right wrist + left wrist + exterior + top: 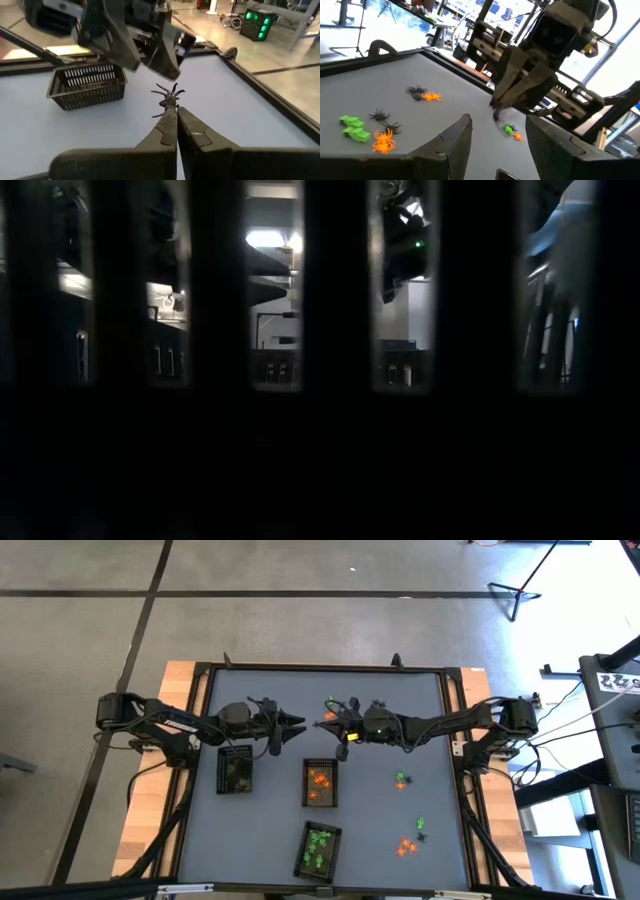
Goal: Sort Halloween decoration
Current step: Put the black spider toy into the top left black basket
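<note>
Between your two grippers, near the table's middle, a black plastic spider (169, 98) with thin spiky legs is pinched at the tips of your right gripper (172, 111), whose slim tapered fingers press together on it. Just beyond those tips your left gripper (145, 50) faces it, its broad, flat-sided fingers (454, 145) spread. Past the left fingers lies a mesh-walled black basket (87, 86). Loose trinkets sit on the smooth grey table (270, 830): orange spiders (384, 141), blocky green pieces (353, 127) and black spiders (381, 116). You also have an orange-filled tray (320, 783) and a green-filled tray (319, 849).
</note>
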Robot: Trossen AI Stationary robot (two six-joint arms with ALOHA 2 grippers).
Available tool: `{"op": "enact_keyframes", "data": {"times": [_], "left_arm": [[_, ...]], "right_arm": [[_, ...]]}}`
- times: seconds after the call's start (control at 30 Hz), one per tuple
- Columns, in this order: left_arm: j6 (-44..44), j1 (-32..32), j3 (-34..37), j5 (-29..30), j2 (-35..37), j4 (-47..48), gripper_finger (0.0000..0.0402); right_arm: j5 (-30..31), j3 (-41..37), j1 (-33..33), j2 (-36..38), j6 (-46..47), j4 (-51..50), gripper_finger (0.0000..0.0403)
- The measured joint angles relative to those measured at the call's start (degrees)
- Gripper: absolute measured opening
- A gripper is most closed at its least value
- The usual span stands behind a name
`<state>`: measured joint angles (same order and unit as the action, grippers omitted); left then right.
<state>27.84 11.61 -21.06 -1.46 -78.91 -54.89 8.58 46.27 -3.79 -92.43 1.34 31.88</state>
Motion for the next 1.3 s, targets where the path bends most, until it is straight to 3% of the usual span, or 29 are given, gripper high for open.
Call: {"op": "enact_keyframes", "data": {"times": [0.53,1.03,1.3], "left_arm": [[-1.42,-0.08,-0.09,1.97,-0.66,2.82,0.0179],[-2.13,-0.01,-0.09,2.01,-0.66,6.41,0.0178],[-2.93,0.38,-0.09,2.26,-0.66,6.51,0.0139]], "right_arm": [[-1.81,5.46,0.00,-7.08,-0.20,0.94,0.0000],[-1.73,6.02,0.02,-7.90,-0.42,-0.34,0.0000],[-1.73,6.02,0.00,-7.90,-0.44,-0.67,0.0000]]}}
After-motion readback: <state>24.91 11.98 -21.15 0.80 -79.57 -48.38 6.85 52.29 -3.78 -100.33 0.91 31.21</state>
